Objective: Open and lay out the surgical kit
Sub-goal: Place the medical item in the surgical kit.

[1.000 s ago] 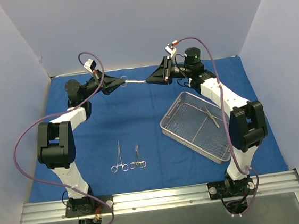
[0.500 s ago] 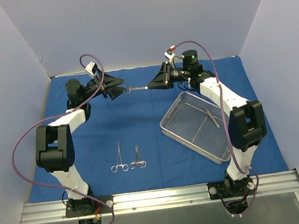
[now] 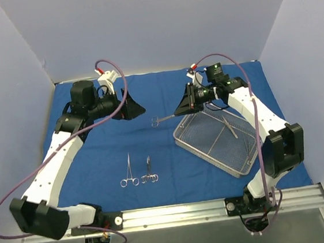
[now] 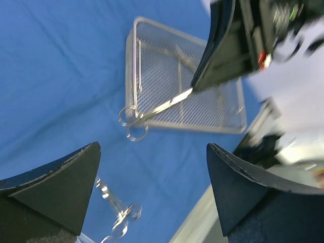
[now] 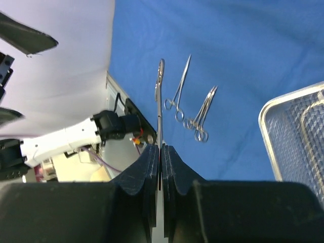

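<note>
The right hand (image 3: 178, 112) is clamping on the tip of a forceps (image 3: 163, 119), holding it in the air over the middle of the cloth (image 3: 171, 155), rings pointing left. The left hand (image 3: 136, 104) is hovering with fingers wide apart, left of the rings, touching nothing. Three clamps (image 3: 129, 170) are lying near the cloth's near edge. The tray (image 3: 207, 156) is sitting at its right side, holding slim tools (image 3: 229, 127).

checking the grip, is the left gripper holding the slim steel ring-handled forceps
No, the left gripper stands open and empty; the right gripper alone clamps the slim steel ring-handled forceps.
</note>
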Robot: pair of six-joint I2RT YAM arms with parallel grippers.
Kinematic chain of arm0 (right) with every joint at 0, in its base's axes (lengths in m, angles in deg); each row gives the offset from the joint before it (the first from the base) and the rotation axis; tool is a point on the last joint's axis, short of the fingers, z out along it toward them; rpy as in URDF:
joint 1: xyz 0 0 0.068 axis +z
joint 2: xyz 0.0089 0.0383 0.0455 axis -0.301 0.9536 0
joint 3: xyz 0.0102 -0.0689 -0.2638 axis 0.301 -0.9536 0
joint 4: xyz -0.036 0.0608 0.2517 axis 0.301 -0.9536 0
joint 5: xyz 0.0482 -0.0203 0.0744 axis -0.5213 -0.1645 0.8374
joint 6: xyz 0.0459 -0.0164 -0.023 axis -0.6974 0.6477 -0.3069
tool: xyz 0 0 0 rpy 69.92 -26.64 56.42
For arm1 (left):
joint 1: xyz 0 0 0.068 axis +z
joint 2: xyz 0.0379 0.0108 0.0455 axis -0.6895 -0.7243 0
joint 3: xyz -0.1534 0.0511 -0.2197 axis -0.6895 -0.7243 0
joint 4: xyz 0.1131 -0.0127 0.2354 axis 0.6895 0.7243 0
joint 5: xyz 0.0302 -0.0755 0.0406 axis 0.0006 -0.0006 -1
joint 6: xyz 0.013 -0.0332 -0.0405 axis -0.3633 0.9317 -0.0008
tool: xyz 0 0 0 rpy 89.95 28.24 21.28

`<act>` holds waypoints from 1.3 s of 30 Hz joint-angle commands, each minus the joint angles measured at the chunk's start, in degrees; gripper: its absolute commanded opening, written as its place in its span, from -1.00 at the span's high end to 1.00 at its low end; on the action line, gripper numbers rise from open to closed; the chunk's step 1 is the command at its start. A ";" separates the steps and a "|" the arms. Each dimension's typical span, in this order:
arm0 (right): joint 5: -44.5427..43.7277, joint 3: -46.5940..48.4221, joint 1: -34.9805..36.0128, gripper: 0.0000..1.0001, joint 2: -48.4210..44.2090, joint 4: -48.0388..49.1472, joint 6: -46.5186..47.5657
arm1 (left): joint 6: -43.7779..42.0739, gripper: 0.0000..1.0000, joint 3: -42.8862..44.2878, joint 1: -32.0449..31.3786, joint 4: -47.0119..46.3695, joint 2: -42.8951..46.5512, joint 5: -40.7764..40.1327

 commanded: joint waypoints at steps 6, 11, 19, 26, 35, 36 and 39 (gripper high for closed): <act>7.43 -7.04 0.34 1.00 -10.84 -1.11 1.34 | -30.40 -0.86 -0.27 -15.61 18.66 13.22 -12.37; 9.29 -9.41 4.12 1.00 -12.87 0.48 -0.25 | -35.52 -0.70 2.63 -19.83 23.93 12.97 -10.08; 10.87 -9.86 7.55 1.00 -12.96 -0.30 -1.39 | -42.55 -0.72 6.67 -26.68 26.40 7.79 -12.98; 11.66 -8.19 8.25 1.00 -11.82 -0.48 -1.83 | -44.67 -0.57 6.33 -29.06 25.97 4.09 -9.64; 12.19 -7.22 10.19 1.00 -10.41 -0.66 -2.00 | -45.28 -0.33 6.94 -29.41 24.91 -1.27 -11.48; 12.27 -7.31 10.28 1.00 -10.32 -0.58 -2.09 | -45.28 -0.29 7.20 -29.41 24.73 -2.14 -11.92; 12.36 -7.31 10.45 1.00 -10.15 -0.49 -2.09 | -45.28 -0.21 7.38 -29.33 24.47 -3.29 -12.89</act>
